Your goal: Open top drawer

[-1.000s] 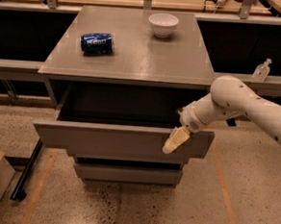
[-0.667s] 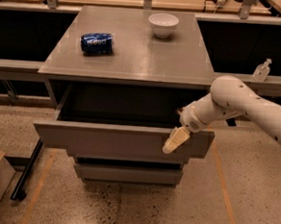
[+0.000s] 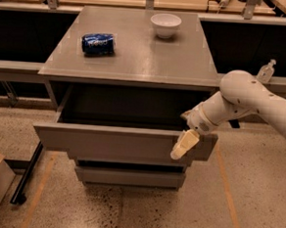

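Camera view: top drawer [image 3: 111, 142] stands pulled out

The drawer juts from the grey cabinet [image 3: 137, 61], its deep box exposed. The gripper [image 3: 184, 144] hangs over the right end of the drawer front, touching it; it is open and does not grip it. A blue soda can [image 3: 98, 43] and a white bowl [image 3: 165, 25] sit on top.
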Controlling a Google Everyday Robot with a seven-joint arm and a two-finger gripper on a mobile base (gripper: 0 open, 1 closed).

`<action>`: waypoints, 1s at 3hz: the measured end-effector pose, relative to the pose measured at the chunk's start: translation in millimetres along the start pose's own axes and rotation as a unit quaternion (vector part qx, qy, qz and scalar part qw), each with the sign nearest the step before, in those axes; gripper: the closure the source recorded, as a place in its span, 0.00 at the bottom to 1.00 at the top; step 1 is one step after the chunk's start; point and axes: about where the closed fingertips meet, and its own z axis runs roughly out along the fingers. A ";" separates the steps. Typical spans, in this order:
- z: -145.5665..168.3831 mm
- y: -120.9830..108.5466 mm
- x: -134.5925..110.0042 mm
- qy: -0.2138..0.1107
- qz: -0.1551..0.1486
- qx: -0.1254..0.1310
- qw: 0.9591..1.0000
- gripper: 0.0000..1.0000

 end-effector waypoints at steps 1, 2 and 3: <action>-18.1 28.4 13.5 -0.007 0.023 -0.013 1.000 0.00; -25.0 54.4 42.0 -0.015 0.066 -0.022 0.997 0.00; -28.1 65.4 56.3 -0.014 0.090 -0.027 0.995 0.00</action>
